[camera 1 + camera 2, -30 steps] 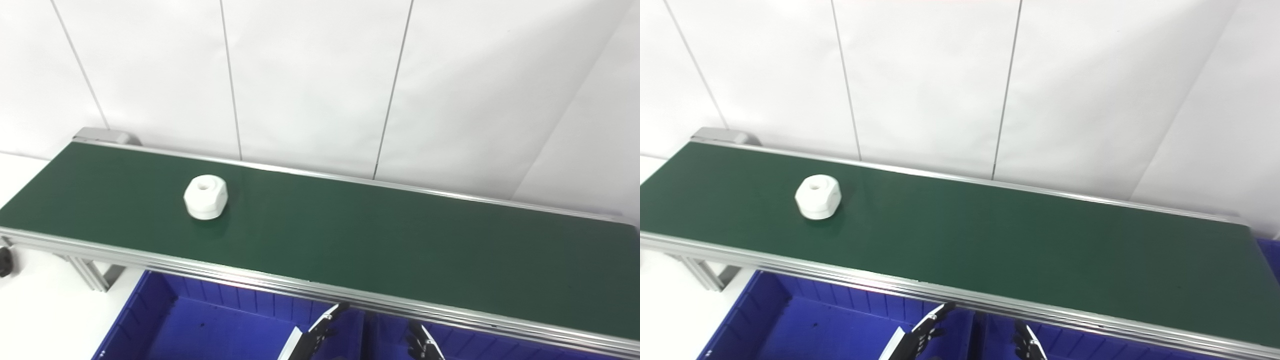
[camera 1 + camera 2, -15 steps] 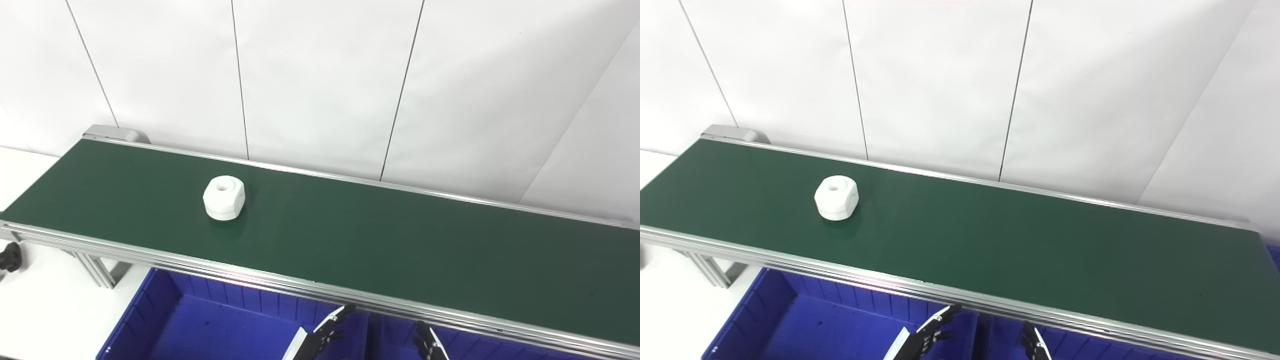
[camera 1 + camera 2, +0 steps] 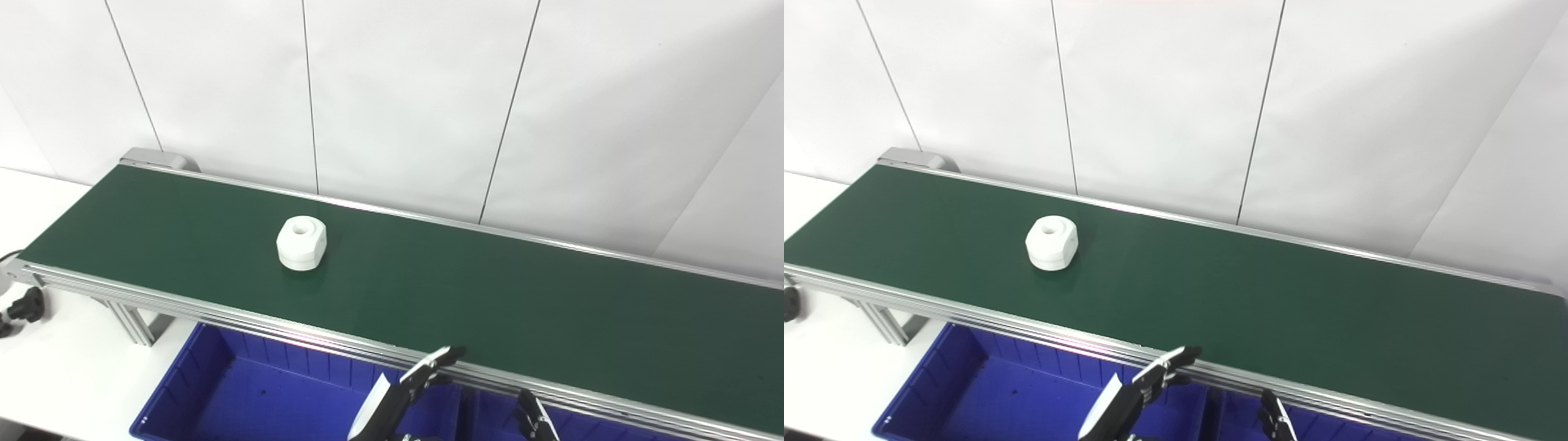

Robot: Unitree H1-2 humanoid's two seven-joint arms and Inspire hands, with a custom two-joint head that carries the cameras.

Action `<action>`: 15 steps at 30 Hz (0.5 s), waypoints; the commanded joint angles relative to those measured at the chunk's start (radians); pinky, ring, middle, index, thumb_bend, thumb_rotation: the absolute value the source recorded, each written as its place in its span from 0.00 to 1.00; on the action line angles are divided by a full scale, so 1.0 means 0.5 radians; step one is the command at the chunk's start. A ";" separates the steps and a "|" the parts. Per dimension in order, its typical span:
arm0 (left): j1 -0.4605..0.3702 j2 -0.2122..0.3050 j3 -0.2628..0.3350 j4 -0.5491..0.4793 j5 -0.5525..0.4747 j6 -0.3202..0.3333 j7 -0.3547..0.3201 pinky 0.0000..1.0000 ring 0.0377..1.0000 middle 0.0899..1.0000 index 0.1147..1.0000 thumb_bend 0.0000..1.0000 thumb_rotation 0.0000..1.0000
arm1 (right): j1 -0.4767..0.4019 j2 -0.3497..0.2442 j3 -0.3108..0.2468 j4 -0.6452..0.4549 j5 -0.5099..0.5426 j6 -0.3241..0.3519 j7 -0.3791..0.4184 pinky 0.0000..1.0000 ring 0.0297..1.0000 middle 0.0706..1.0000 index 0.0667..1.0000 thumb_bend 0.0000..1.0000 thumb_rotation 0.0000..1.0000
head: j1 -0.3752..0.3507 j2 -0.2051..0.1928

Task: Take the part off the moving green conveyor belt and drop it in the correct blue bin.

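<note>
I'm watching the green conveyor belt [image 3: 490, 294] slide right in frame: that's my head camera panning left. The white part [image 3: 301, 243] is riding mid-width on the belt's left half, a bit further along than a second ago. The blue bin [image 3: 202, 392] is sitting just below the belt's near rail. My left hand [image 3: 407, 392] is rising to that rail, fingers spread, empty. The right hand [image 3: 531, 419] is barely showing beside it; can't tell its fingers. Nothing's blocking the reach.
</note>
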 commanded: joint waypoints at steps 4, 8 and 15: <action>-0.096 -0.082 0.015 -0.292 -0.085 0.121 -0.078 0.79 0.89 0.90 0.85 1.00 0.81 | -0.044 0.033 0.016 -0.020 -0.005 -0.119 0.018 0.96 0.94 0.96 0.95 0.80 1.00 | -0.007 0.027; -0.231 -0.105 0.129 -0.324 0.017 0.206 -0.049 0.80 0.90 0.91 0.87 1.00 0.66 | -0.059 0.050 0.021 -0.008 0.004 -0.119 0.023 0.96 0.94 0.96 0.95 0.77 1.00 | 0.004 0.021; -0.527 -0.173 0.369 -0.187 0.722 0.407 0.267 0.79 0.89 0.91 0.89 0.91 0.48 | -0.084 0.064 0.020 0.017 -0.012 -0.118 0.012 0.96 0.96 0.98 0.97 0.78 1.00 | 0.014 0.044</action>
